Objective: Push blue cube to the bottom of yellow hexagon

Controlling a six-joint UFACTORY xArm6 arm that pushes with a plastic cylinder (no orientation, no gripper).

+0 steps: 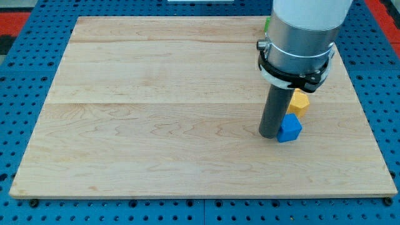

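The blue cube (289, 128) lies on the wooden board (156, 112) at the view's right. The yellow hexagon (299, 101) lies just above it, toward the view's top, almost touching it and partly hidden by the arm. My tip (270, 134) rests on the board right against the blue cube's left side. The rod rises from there to the wide grey and white arm body (299, 37).
A small green object (267, 25) peeks out at the left edge of the arm near the board's top edge; its shape cannot be made out. The board lies on a blue perforated table (25, 75).
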